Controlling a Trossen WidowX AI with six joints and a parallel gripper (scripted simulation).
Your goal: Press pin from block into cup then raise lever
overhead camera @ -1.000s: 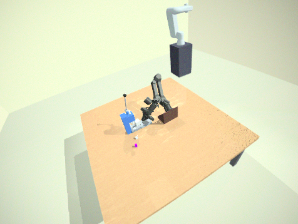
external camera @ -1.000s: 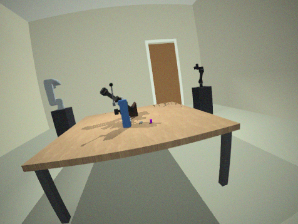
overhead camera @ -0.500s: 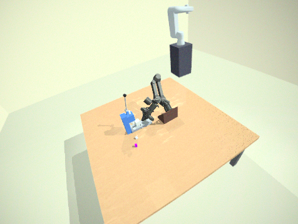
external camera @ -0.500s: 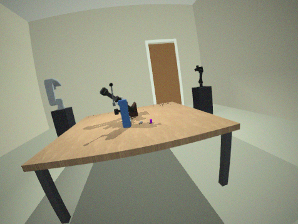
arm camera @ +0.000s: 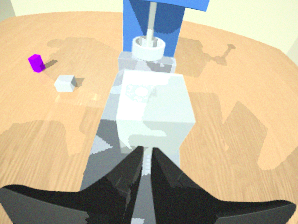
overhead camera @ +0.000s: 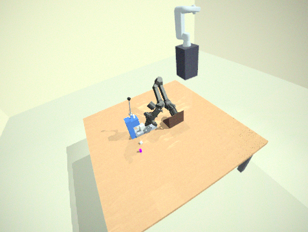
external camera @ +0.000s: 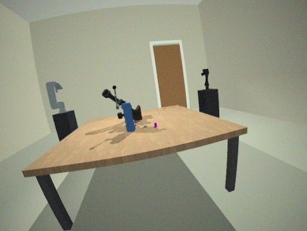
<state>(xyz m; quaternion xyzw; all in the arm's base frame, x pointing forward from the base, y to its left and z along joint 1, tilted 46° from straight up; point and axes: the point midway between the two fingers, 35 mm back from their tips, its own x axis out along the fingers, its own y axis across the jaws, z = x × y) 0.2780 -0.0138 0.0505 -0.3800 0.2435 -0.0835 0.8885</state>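
Treat this as a straight, low push: your gripper (overhead camera: 146, 124) (arm camera: 147, 152) is narrow, its fingertips nearly together with nothing between them, so use them as one blunt nose rather than trying for a grip. The large white block (overhead camera: 140, 127) (arm camera: 155, 102) sits on the bed (arm camera: 97, 167) of the blue press (overhead camera: 131, 129) (external camera: 129, 117) (arm camera: 131, 25), short of the punch (arm camera: 151, 22), and looks a little skewed in the wrist view. Set the tips against the middle of its near face, keep them low enough that it slides instead of tipping, and feed it toward the press column in small strokes. If it starts to turn, back off and nudge the trailing side. Judge the finish by the faint round mark on its top, probably the pin, and stop once that lies under the punch; an overshoot would be awkward to recover with closed fingers. Leave the upright lever (overhead camera: 130, 107) (external camera: 115, 97) of the press alone until that alignment is good. As for where things lie, the block is between your fingertips and the press column, directly ahead of the tips; whether they touch it, you cannot tell from here.
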